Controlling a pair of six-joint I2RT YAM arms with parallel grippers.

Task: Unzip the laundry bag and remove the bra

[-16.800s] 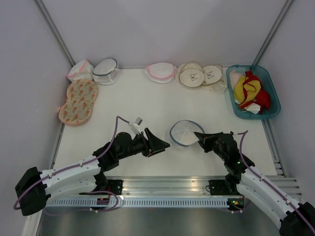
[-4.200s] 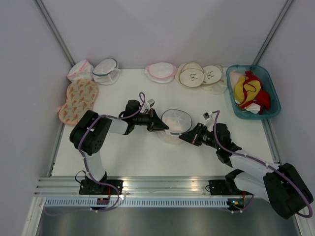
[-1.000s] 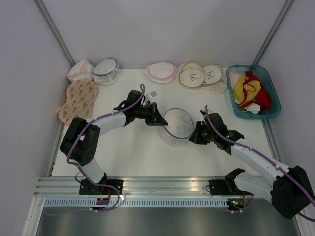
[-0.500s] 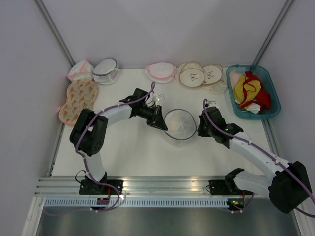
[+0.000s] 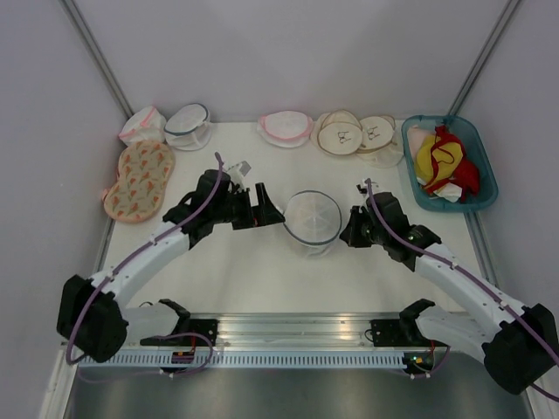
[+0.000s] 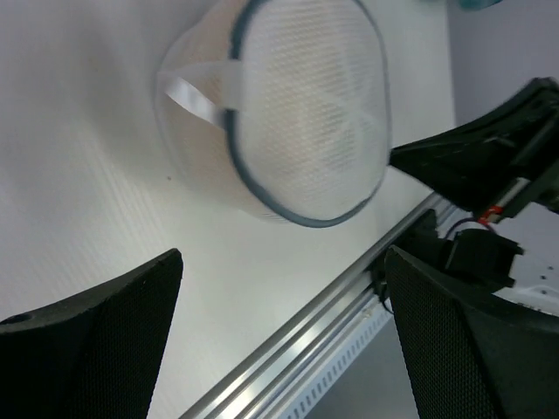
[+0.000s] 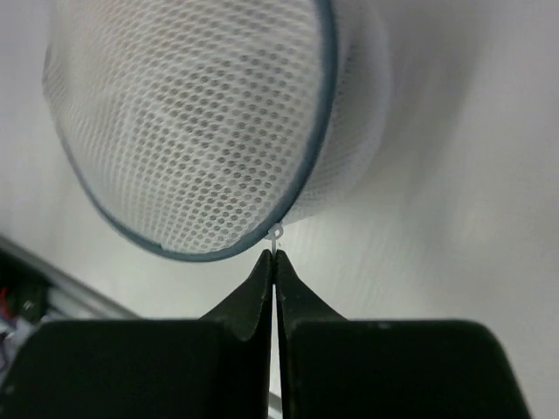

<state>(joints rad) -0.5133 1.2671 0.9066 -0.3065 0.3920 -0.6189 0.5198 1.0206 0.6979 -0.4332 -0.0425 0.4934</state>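
**Right arm has the zip pull, bag not yet undone**

From above, the round white mesh laundry bag with blue-grey zipper trim point(image 5: 313, 218) sits in the middle of the white table point(image 5: 218, 266), flat face up, between the two arms. The left gripper point(image 5: 272, 209) hovers just beside its left edge with fingers spread wide, probably placed to brace the bag against the pull. The right gripper point(image 5: 345, 236) meets the trim on the opposite side.

The left wrist camera looks across the bag's face and its white ribbon loop point(image 6: 196, 94). Nothing lies between the fingers.

The right wrist camera explains that arm's low reach. Its fingers are pinched tight on the small white zip pull point(image 7: 277, 233) at the rim (a fiddly target). The zip looks closed all round, so I judge the bra is inside, out of plain sight, with only a peachy tint showing through the mesh.
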